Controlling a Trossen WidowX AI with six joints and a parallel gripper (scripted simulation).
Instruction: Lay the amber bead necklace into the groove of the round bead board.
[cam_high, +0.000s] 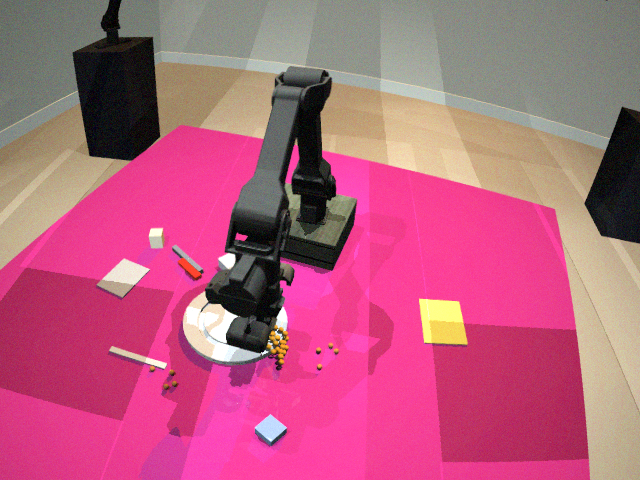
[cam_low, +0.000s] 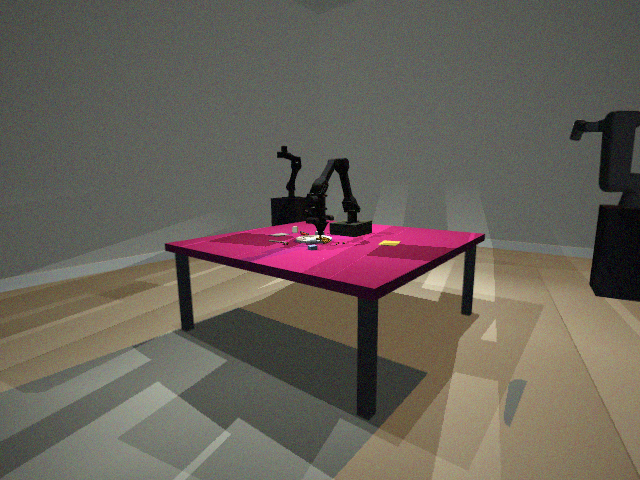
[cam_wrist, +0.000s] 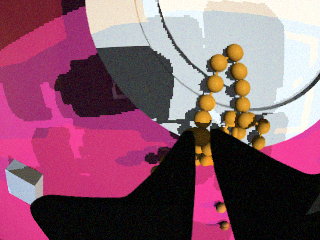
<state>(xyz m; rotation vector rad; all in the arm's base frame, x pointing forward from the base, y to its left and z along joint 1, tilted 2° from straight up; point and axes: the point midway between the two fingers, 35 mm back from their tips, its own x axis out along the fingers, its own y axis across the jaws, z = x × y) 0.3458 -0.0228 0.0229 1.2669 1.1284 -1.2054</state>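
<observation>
The amber bead necklace (cam_high: 279, 345) (cam_wrist: 242, 88) lies bunched at the round bead board's near right edge in the top view. In the wrist view one loop reaches inward across the groove line, and other beads bunch at the rim. The white bead board (cam_high: 195, 335) (cam_wrist: 115, 30) lies flat, partly hidden under the arm. My gripper (cam_wrist: 201, 138) is shut on a bead of the necklace, over the board's rim. The fingertips are hidden behind the gripper body in the top view. Whether any beads sit in the groove cannot be told.
Small loose amber beads lie right of the board (cam_high: 330, 345) and left of it (cam_high: 172, 372). Around are a blue block (cam_high: 270, 429) (cam_wrist: 24, 184), a white strip (cam_high: 136, 357), a pale tile (cam_high: 124, 277), a cream cube (cam_high: 156, 238), a red-and-grey piece (cam_high: 189, 268) and a yellow square (cam_high: 443, 321).
</observation>
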